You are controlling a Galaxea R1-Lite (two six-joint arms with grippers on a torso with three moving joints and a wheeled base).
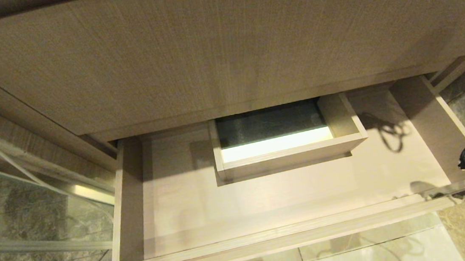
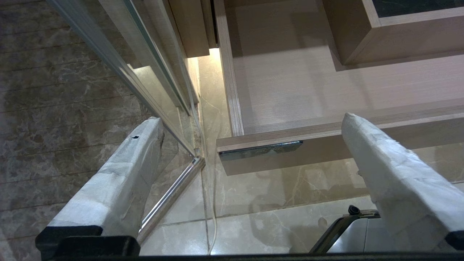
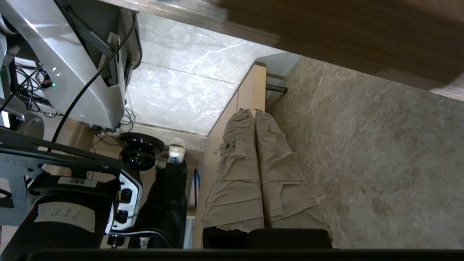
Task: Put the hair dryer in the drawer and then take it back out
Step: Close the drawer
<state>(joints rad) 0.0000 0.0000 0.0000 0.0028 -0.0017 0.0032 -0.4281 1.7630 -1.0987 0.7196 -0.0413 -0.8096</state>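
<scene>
One drawer (image 1: pixel 291 210) pulled open — long axis left-right; right hand (image 3: pixel 255 115) closed.

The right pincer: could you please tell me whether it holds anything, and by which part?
Nothing is held: the right pincer has its fingers pressed together empty beside the drawer, with no hair dryer in view.

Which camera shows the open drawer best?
The head view: the whole drawer lies open, boxed cutout in its middle. The left wrist view shows only one front corner; the right wrist view shows only an edge beside the shut right claw.
</scene>
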